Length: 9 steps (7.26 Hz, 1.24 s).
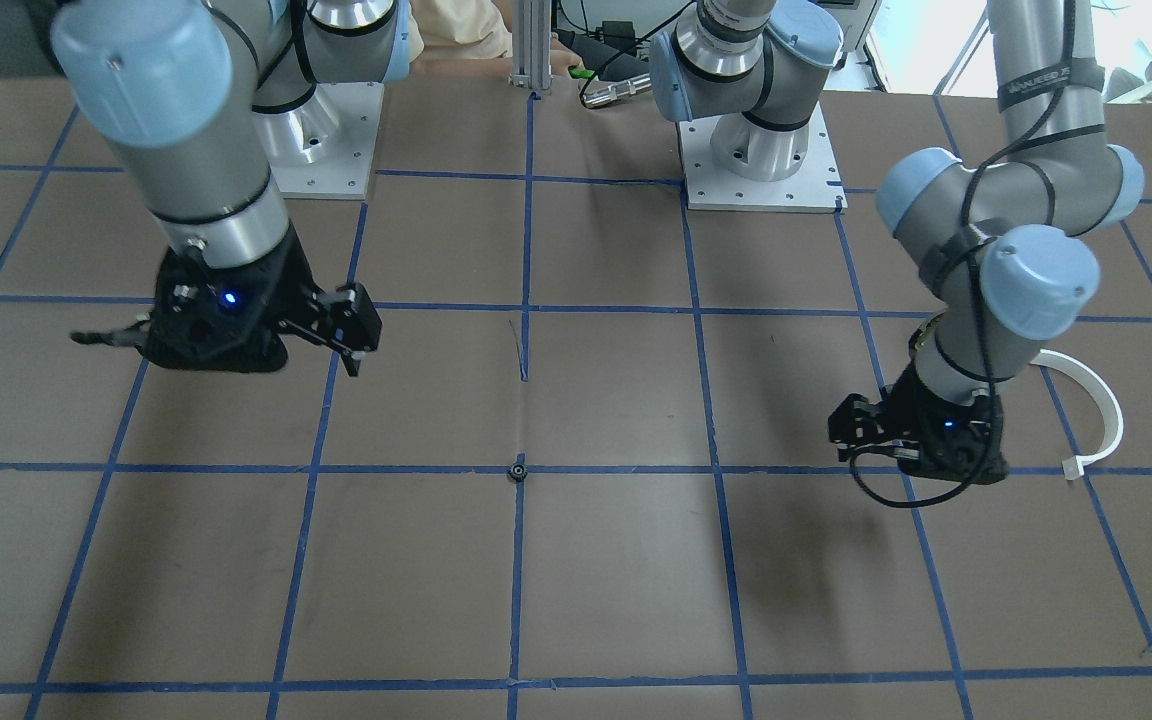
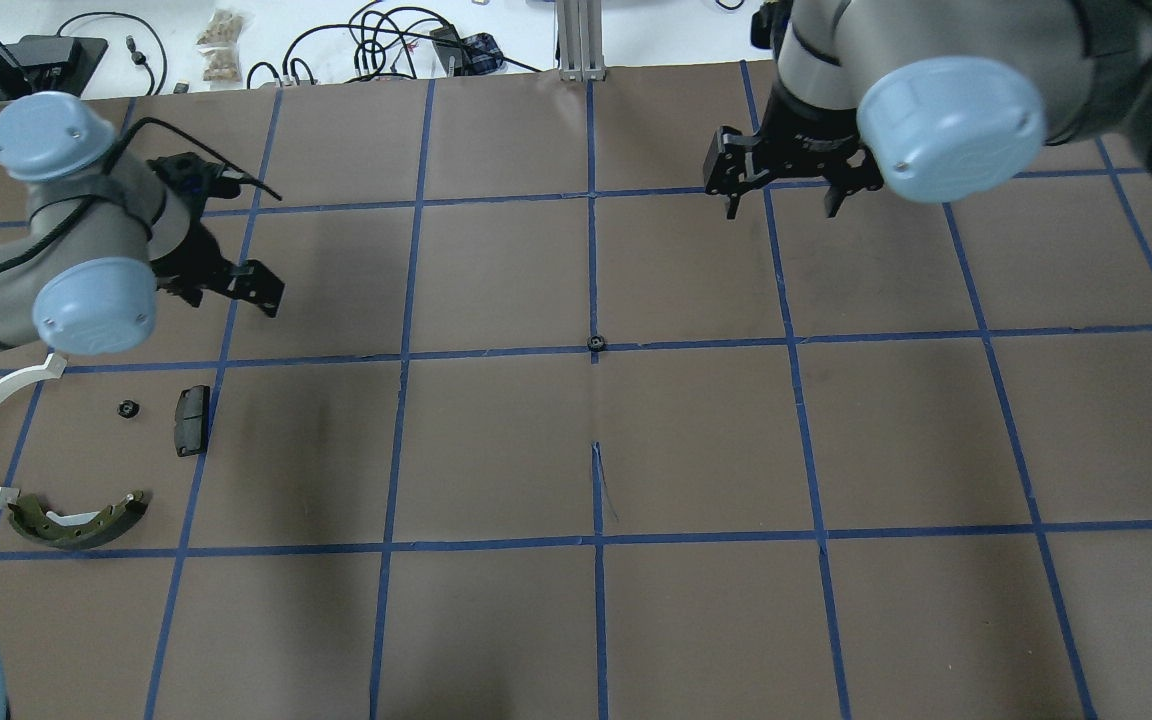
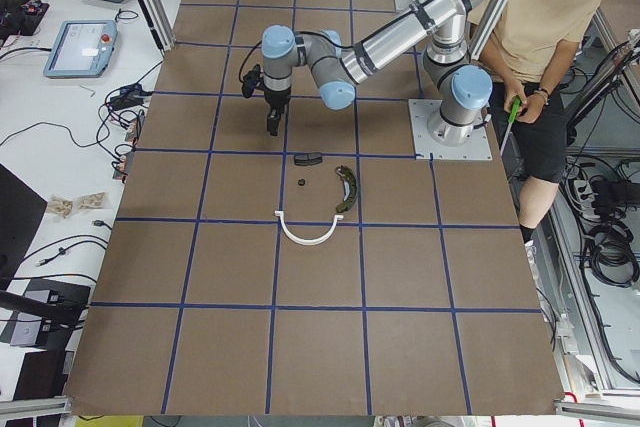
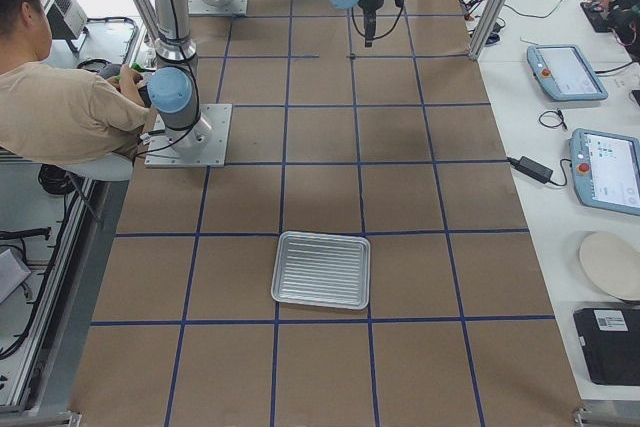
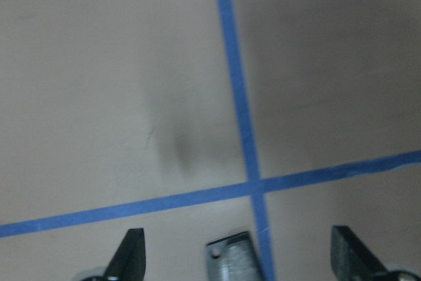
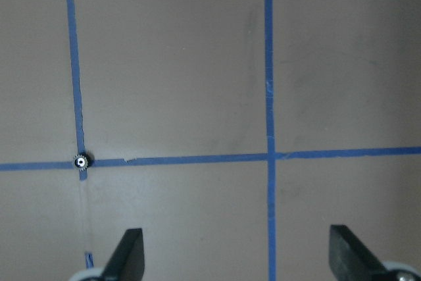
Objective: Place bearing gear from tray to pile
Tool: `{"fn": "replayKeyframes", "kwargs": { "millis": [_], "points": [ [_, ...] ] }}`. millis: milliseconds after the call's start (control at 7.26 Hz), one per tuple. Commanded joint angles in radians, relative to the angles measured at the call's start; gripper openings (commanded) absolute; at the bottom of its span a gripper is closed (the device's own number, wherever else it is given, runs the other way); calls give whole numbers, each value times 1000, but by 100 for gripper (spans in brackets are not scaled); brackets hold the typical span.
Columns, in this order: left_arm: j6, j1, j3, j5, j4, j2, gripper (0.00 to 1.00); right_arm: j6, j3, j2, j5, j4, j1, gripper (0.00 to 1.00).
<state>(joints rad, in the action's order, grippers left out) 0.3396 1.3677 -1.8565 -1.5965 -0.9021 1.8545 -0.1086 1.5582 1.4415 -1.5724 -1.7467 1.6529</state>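
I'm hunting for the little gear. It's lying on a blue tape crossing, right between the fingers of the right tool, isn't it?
Not quite. The little gear does lie on a blue tape crossing, but not between the fingers of the right tool. That tool hangs open and empty, off to one side of the gear. The overhead view shows it.

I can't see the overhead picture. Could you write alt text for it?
A small black gear sits alone on a blue tape crossing in the middle. The left gripper hangs open near a pile of parts; the right gripper hangs open at upper right.
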Motion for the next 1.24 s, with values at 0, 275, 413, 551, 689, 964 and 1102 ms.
{"fn": "replayKeyframes", "kwargs": {
  "millis": [0, 275, 413, 551, 689, 964, 1102],
  "points": [
    [-317, 208, 63, 21, -17, 35, 100, 29, -3, 127, -3, 134, -18, 100],
    [-576, 356, 127, 142, -15, 87, 100, 29, -21, 117, -3, 122, -24, 100],
    [-668, 438, 149, 135, -15, 124, 100, 26, -21, 117, -3, 121, -21, 100],
    [-735, 497, 154, 110, -14, 155, 100, 26, -36, 117, -5, 118, -27, 100],
    [-781, 543, 148, 40, 1, 178, 100, 24, -79, 112, -5, 125, -30, 100],
    [-893, 617, 155, -71, 6, 230, 100, 12, -78, 92, -3, 124, -28, 100],
    [-910, 617, 174, -66, 24, 258, 100, 12, -73, 92, -5, 121, -28, 100]
  ]
}}
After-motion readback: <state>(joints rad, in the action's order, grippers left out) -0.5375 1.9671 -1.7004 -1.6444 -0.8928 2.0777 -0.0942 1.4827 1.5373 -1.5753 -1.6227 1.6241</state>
